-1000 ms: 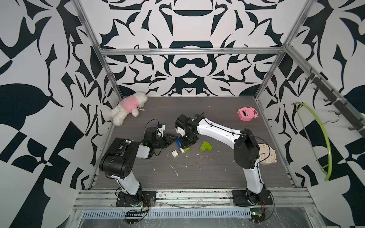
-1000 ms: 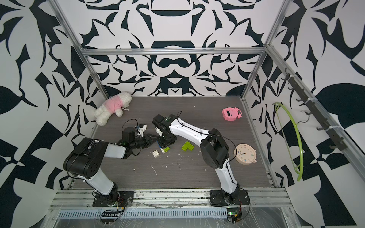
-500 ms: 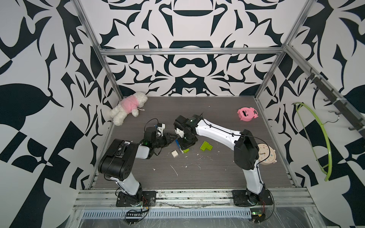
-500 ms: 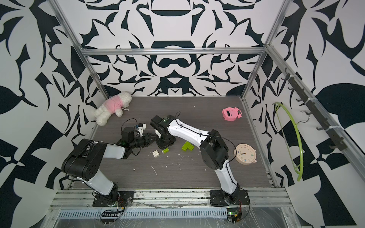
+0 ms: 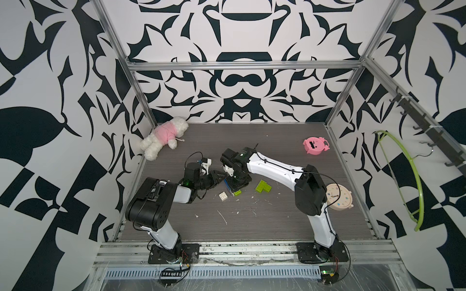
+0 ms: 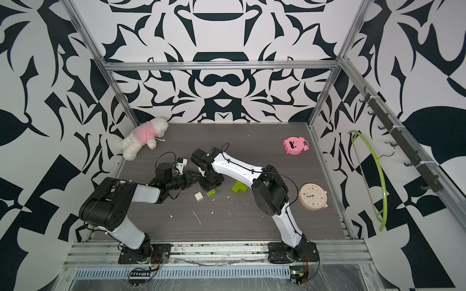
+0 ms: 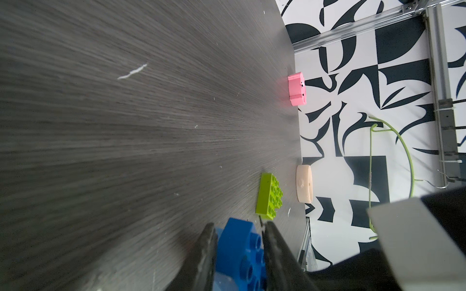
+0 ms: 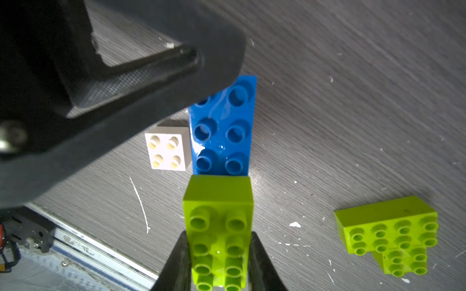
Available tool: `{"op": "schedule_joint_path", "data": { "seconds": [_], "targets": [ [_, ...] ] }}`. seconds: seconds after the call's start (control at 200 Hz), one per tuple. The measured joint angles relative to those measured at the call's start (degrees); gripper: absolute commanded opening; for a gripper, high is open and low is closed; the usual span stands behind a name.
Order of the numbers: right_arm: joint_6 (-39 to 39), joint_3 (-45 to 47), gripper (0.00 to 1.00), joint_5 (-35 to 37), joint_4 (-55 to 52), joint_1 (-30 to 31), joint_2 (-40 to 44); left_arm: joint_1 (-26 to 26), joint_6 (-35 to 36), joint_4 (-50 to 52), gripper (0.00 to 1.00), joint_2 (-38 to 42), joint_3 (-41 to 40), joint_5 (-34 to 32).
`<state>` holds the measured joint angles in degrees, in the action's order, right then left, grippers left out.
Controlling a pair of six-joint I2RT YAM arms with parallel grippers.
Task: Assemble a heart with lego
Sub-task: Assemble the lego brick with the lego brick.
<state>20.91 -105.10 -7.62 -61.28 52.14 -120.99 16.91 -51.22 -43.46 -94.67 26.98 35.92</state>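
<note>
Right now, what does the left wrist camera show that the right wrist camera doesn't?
Only left wrist: the pink pig toy, cream clock and green hanger. Only right wrist: the white brick and the lime-green brick in the right gripper. Both: the blue brick and the loose lime-green cluster.

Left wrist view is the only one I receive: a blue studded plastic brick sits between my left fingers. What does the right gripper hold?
Observer: The right gripper is shut on a lime-green studded plastic brick, clear in the right wrist view.
Operator: Does it touch my blue one?
Observer: It overlaps one end of the blue studded plastic brick and seems to sit a layer higher.
Operator: Any loose piece near them?
Observer: A small white square brick lies beside the blue brick, held by no gripper.
</note>
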Motion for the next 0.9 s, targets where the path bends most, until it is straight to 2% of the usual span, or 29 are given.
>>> {"op": "schedule_joint_path", "data": {
  "seconds": [0.9],
  "targets": [
    [-0.24,-1.16,0.15,1.68,-3.30,1.22,-1.05,0.26,-2.34,-6.40,0.33,-2.51,-2.10,0.42]
  ]
}}
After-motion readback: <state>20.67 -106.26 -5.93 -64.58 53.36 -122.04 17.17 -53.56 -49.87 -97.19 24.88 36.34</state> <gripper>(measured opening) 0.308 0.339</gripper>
